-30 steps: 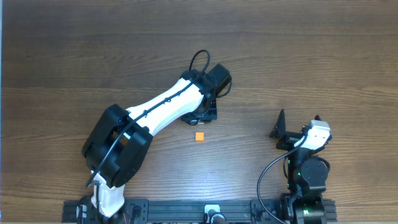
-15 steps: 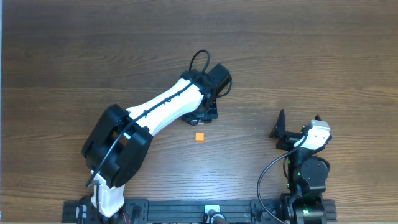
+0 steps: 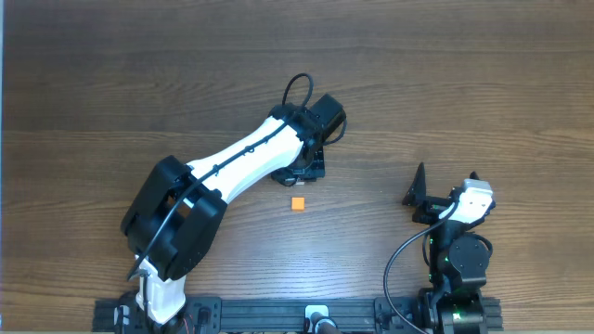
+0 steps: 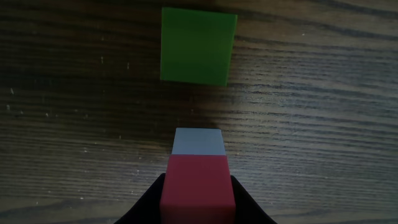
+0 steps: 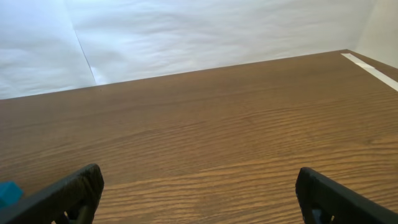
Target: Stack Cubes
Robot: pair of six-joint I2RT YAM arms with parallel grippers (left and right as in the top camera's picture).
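1. Your left pincer (image 4: 198, 198) is pinching the red cube (image 4: 197, 177) over the dark wooden worktop (image 4: 74, 124). A pale grey face (image 4: 198, 142) shows at the cube's far end; I can't tell whether it's a separate block or a side.
2. The green cube (image 4: 198, 46) sits apart from it, and the red cube is already lowered.
3. Let go only once the red cube rests flat.
4. The small orange cube (image 3: 297, 204) waits nearby, and your right pincer (image 5: 199, 180) hangs spread, parked.
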